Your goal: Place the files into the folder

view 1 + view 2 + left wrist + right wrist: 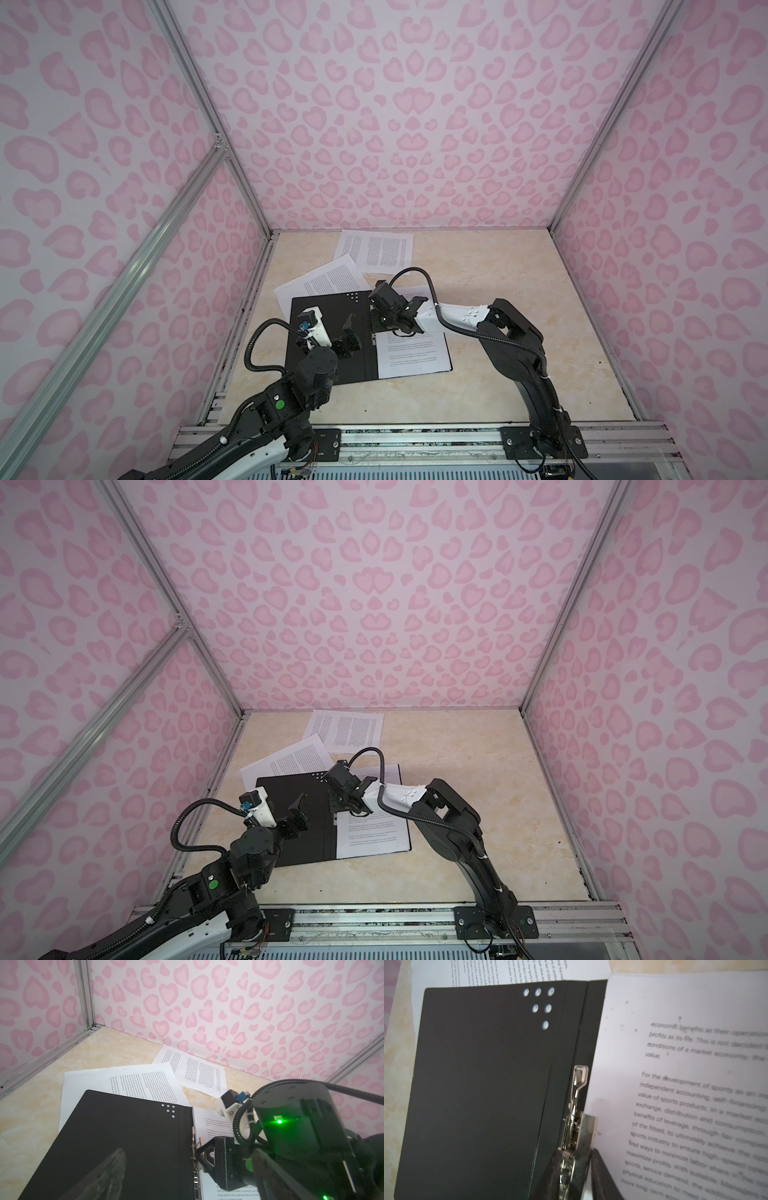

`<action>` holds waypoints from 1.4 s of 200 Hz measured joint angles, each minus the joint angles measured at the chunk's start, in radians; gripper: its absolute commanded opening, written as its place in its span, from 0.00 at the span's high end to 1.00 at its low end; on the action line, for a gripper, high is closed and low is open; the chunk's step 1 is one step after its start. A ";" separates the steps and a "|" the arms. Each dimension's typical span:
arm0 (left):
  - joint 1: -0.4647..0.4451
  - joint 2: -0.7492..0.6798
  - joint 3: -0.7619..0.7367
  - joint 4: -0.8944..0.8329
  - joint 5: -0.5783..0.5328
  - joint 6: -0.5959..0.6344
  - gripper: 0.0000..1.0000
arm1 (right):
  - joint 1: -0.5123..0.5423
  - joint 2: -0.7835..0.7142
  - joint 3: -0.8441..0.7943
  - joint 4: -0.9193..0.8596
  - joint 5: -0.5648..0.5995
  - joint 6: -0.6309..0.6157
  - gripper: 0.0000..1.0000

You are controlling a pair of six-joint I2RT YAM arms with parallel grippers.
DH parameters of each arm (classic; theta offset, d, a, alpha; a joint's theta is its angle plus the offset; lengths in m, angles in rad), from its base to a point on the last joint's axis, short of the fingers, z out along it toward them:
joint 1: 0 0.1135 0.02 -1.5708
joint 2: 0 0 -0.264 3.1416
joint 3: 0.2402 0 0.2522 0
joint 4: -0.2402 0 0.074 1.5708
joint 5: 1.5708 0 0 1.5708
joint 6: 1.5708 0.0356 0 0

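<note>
Right jaws, half closed, straddling folder [477,1084] spine clip [578,1122], grip uncertain; left jaws gaping empty, hovering near clip.

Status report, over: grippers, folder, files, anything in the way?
Left gripper open, over the folder. Right gripper straddles the spine clip, grip unconfirmed. One sheet inside; two loose sheets behind, nearer one partly under folder.

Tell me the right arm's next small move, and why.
Probably close the right gripper on the metal clip. Its fingers flank the clip at the spine of the open folder, and a sheet lies right beside it; whether they grip yet is unclear.
</note>
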 measured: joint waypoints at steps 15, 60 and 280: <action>0.000 0.000 0.000 0.000 0.000 0.000 0.04 | -0.002 0.000 0.000 0.000 -0.006 0.004 0.78; 0.000 0.000 0.000 0.000 0.000 0.000 0.04 | -0.006 -0.003 -0.015 0.018 -0.012 0.026 0.84; 0.000 0.062 0.005 0.001 -0.001 0.000 0.04 | -0.257 -0.423 -0.544 0.130 -0.102 0.001 0.89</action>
